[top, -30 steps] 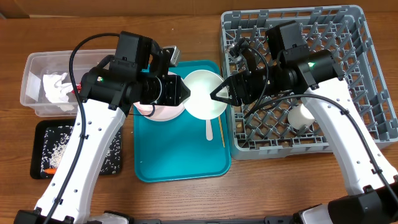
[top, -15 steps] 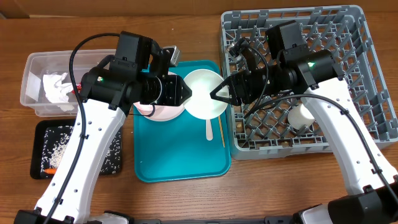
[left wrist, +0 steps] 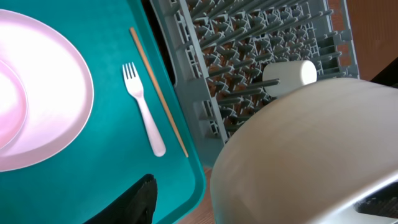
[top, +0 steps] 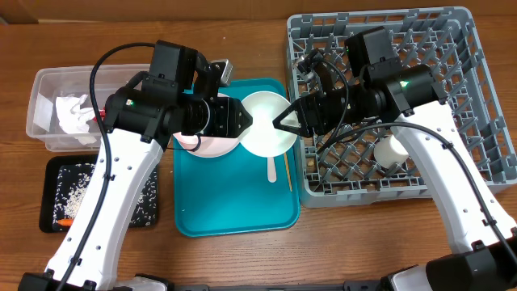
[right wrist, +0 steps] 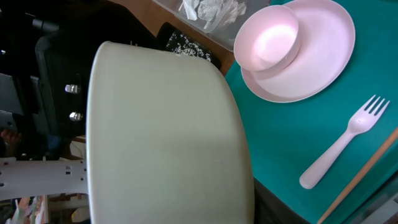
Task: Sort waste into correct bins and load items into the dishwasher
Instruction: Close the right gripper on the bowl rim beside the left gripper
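A white bowl (top: 265,125) hangs tilted over the teal tray (top: 234,202), between the two arms. My right gripper (top: 279,123) is part open at its right rim; in the right wrist view the bowl (right wrist: 168,137) hides the fingers. My left gripper (top: 245,121) stands open at the bowl's left rim, and one black finger (left wrist: 134,202) shows apart from the bowl (left wrist: 311,155). On the tray lie a pink plate (top: 206,145) carrying a small pink bowl (right wrist: 267,37), a white fork (top: 272,167) and a tan chopstick (top: 286,168). The grey dishwasher rack (top: 452,48) holds a white cup (top: 392,151).
At the far left, a clear tub (top: 48,89) holds crumpled napkins (top: 73,111). In front of it a black tray (top: 56,174) holds rice and a small carrot (top: 63,221). The rack's near edge meets the teal tray's right rim.
My left gripper's jaws have spread apart off the bowl's left rim. The bowl and the right gripper have stayed in place.
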`<state>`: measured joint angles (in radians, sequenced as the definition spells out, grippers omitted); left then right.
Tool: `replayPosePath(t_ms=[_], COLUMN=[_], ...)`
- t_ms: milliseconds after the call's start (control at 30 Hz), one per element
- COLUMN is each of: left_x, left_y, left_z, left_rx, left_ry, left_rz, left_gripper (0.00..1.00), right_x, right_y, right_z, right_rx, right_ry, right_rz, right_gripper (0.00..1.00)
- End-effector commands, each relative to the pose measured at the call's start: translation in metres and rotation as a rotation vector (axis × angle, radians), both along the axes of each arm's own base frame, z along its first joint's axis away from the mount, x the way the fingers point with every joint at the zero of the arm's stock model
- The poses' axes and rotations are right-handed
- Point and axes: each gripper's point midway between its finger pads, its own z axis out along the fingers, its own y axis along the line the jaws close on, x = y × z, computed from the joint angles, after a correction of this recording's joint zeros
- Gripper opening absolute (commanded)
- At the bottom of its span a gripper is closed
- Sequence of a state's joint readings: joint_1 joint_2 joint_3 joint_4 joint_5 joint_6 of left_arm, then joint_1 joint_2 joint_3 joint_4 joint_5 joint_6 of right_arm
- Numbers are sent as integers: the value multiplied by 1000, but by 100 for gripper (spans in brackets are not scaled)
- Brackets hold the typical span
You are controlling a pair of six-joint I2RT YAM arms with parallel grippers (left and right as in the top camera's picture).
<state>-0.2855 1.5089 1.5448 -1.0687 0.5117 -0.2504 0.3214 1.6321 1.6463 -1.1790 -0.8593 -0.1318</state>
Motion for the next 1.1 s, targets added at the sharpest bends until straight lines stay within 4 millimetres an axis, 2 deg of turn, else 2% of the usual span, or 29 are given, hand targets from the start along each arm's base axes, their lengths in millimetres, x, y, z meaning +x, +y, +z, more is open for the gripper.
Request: replayPosePath(t_ms=[0,767,900,1067], left_x=[2,3,1,-5], left_y=[2,-5,-4,-2], left_z=[17,25,36,64], left_rx=[-3,-50,-57,-71], left_ry=[-61,-84,-115,-201], left_rz=[-6,-31,-31,-44], left_gripper=[46,46,45,46], right_x=[-2,0,0,7], right_y=[3,1,1,-3], right_z=[1,-2,-2,-6], right_rx=[17,-5,-8,-42], right_ry=[1,-6,-7,-21], right_rz=[17,5,4,-29], right_gripper=[47,47,47,47])
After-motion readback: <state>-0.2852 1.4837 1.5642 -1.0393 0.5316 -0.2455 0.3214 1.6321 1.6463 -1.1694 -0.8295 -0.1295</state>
